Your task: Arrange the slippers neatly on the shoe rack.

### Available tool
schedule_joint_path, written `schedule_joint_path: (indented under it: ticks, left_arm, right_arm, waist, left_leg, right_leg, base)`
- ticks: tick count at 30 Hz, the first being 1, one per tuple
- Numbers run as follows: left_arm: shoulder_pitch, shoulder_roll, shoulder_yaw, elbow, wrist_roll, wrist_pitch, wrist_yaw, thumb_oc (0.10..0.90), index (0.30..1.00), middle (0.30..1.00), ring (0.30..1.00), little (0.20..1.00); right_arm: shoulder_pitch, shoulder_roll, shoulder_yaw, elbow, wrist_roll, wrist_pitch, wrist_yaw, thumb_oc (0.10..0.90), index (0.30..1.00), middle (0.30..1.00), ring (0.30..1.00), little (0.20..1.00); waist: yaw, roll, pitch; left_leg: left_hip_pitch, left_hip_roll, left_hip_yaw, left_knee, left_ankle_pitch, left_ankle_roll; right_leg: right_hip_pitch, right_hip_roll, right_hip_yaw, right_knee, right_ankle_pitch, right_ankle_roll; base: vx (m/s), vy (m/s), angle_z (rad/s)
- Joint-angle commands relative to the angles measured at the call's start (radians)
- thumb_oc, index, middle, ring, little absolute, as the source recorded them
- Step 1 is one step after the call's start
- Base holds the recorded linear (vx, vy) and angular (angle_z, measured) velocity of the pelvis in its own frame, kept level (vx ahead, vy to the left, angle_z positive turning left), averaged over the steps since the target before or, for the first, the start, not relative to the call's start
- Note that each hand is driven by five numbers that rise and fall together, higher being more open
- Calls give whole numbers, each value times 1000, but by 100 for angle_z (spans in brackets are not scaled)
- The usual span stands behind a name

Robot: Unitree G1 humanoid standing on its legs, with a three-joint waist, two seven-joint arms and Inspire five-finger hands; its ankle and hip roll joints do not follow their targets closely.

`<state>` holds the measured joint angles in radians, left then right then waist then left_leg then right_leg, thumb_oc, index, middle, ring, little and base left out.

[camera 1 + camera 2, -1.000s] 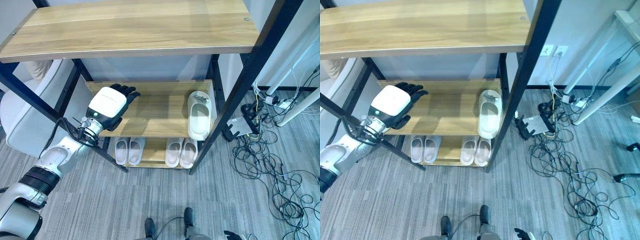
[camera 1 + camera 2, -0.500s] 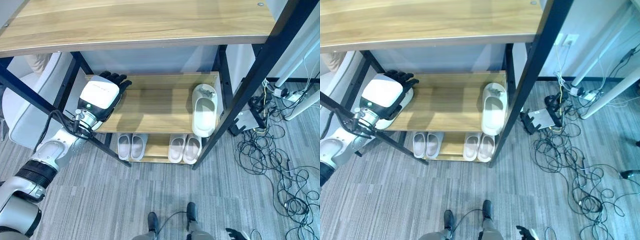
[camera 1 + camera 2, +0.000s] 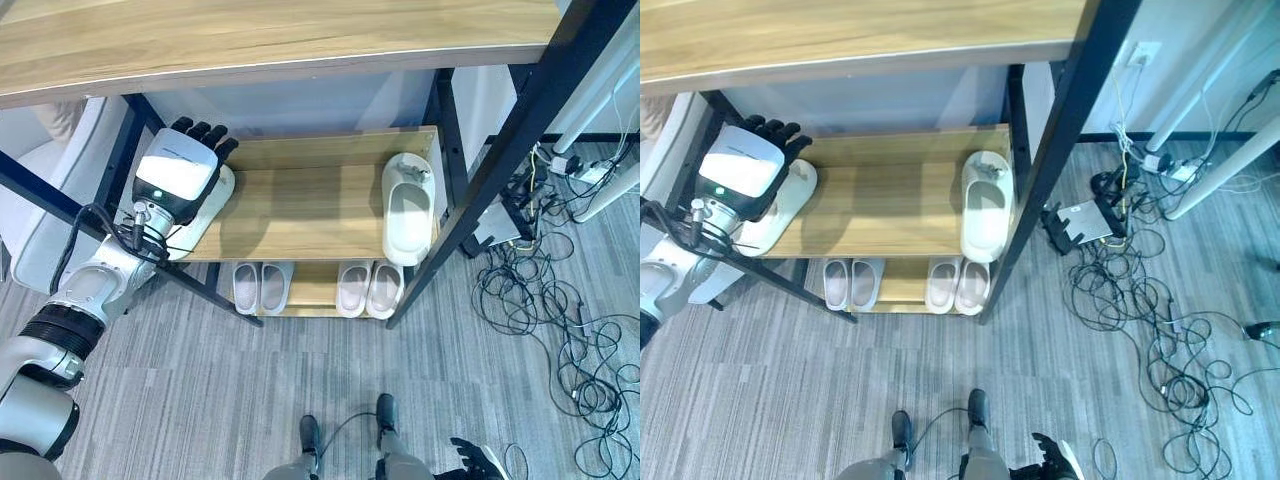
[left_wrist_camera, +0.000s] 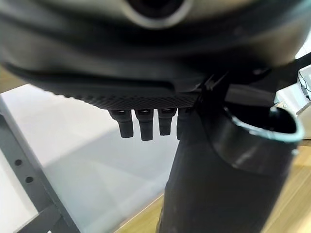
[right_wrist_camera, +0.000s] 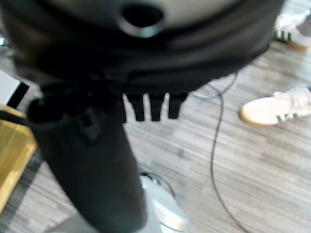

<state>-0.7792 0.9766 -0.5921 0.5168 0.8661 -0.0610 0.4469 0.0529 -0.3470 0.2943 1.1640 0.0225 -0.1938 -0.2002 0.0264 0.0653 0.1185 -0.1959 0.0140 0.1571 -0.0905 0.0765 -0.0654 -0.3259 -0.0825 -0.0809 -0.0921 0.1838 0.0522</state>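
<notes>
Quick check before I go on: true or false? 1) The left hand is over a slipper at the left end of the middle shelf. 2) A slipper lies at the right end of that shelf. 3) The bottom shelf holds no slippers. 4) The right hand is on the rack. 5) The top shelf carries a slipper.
1) True: the left hand sits over a white slipper at the left end of the middle shelf.
2) True: the right slipper lies there.
3) False: two pairs stand on it.
4) False: the right hand hangs low, above the floor.
5) False: the top shelf is bare wood.
</notes>
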Motion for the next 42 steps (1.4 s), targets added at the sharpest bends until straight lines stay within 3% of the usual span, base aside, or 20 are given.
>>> schedule_joint_path:
  ticks: [1,14,42]
  left_arm:
    - [-145,106,26,36,12,65,73,800,900,900,900,900]
    - [-160,122,-1,60,15,73,71,800,900,900,900,900]
    - [-150,123,45,141,11,142,101,800,900,900,900,900]
  right_arm:
    - [28,-33,-4,-42,-2,-12,-28,800,900,900,900,900]
    - [28,-40,-1,-88,-5,-16,-37,800,900,900,900,900]
    - [14,-46,11,-142,-2,-20,-47,800,900,900,900,900]
  waist:
    - [-13,-14,-15]
    - [-9,-22,-11]
    - [1,-42,4]
  left_leg:
    - [-99,1,-72,3,-20,-4]
    - [-108,-2,-79,3,-22,-1]
    - [-122,-1,-94,3,-24,2]
  right_leg:
    - [48,-154,-31,5,-65,169]
    - [40,-155,-31,5,-59,172]
    - [34,-148,-37,5,-62,169]
  base:
    - [0,0,0]
    - [0,0,0]
    - [0,0,0]
